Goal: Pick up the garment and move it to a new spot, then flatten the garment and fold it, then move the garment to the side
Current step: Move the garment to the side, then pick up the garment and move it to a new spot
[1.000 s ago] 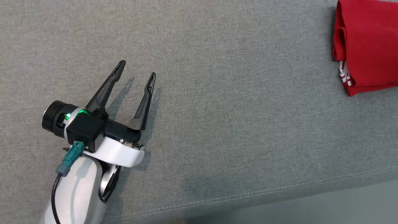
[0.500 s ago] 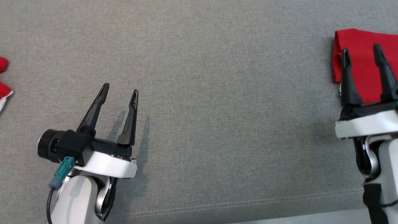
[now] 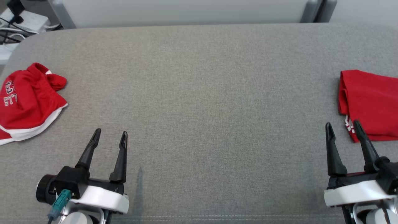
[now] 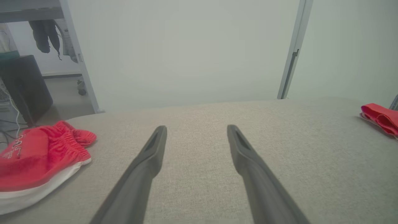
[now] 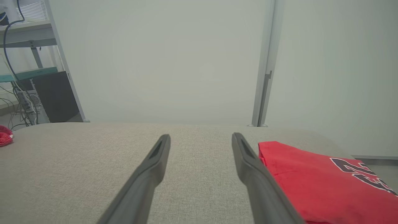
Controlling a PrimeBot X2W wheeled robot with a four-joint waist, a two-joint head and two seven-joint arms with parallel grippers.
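Plainly two red garments [image 3: 28,102] [image 3: 373,102]; two spread tools [image 3: 111,133] [image 3: 342,124].

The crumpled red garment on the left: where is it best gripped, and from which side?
Probably the bunched waistband lump of the crumpled red garment, on its side toward the table's middle. It stands raised, so fingers can pinch it. Approach from that side, where the open left gripper is.

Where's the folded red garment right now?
In the head view, the folded red garment lies far right on the grey surface, just beyond the right gripper.
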